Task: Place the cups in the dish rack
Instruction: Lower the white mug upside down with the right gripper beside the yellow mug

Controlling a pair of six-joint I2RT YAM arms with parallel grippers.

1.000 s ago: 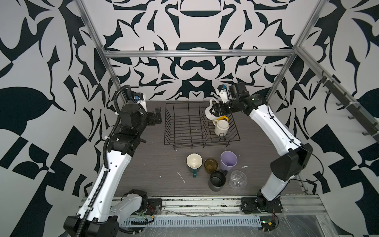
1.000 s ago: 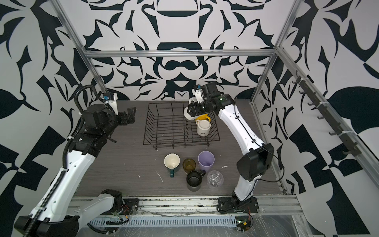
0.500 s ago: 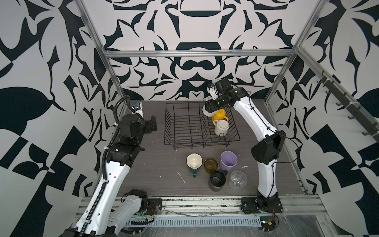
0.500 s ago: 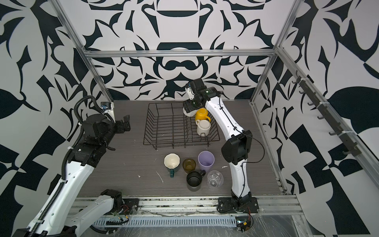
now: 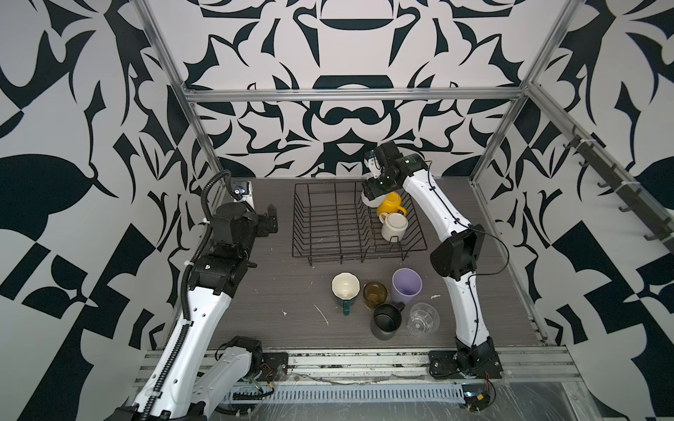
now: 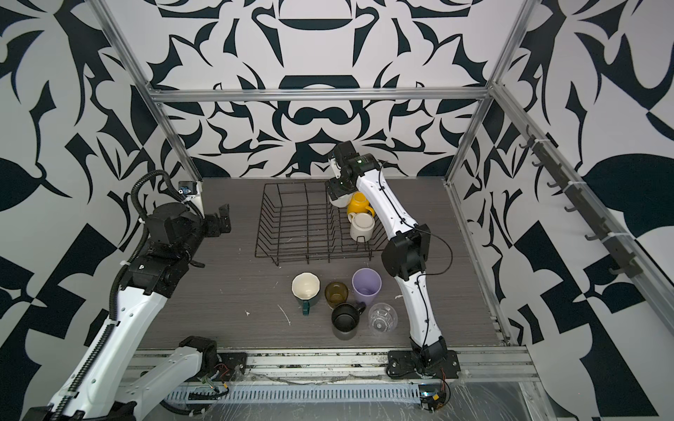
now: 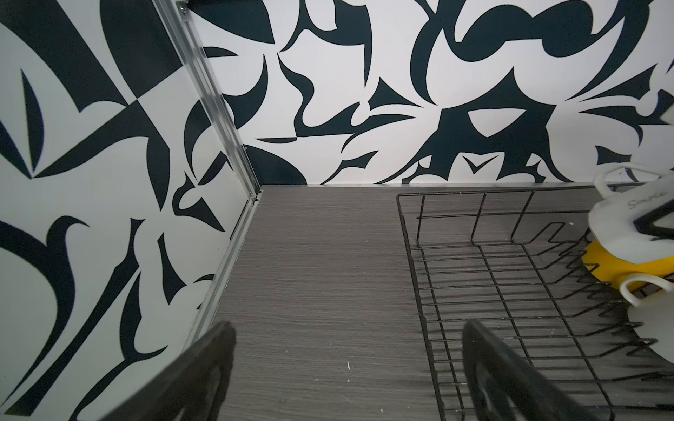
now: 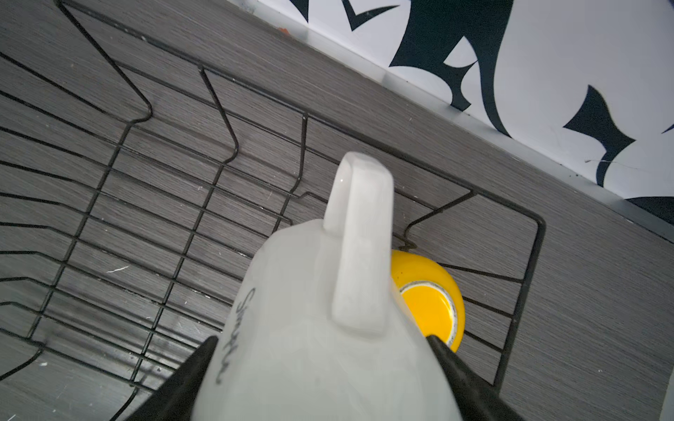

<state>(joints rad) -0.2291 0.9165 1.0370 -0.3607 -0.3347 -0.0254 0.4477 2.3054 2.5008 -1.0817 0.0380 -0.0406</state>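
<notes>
Placement of the white mug (image 8: 291, 291) is the step in hand. The right gripper (image 5: 372, 189) pinches the mug's body between its two black fingers (image 8: 197, 361), handle pointing away from the wrist, and holds it above the far right corner of the dish rack (image 5: 328, 222). In both top views the mug hangs just beside the yellow mug (image 5: 389, 203), which sits mouth-down in that corner. The cream faceted mug (image 5: 394, 226) stands mouth-down right in front of that one.

Room is tight here, so the descent should probably go into the free wires on the side of the yellow mug away from the rack's right wall. From the right wrist view, the white mug overlaps the yellow mug (image 8: 426, 306); whether they touch cannot be told. A small shift toward the open middle of the rack before lowering would likely avoid knocking it. The mug looks tilted in the grip, and its mouth is hidden, so levelling it before release seems wise. The upright prongs could catch the rim or handle, so a slow drop is safer. The fingers should spread only once the mug rests on the wires.

Off to the left of the rack, the left gripper (image 5: 271, 221) hovers with its jaws spread wide, holding nothing. On the table in front wait the teal faceted mug (image 5: 345, 288), amber glass (image 5: 375, 293), lilac tumbler (image 5: 406, 286), black mug (image 5: 386, 320) and clear glass (image 5: 423, 319).
</notes>
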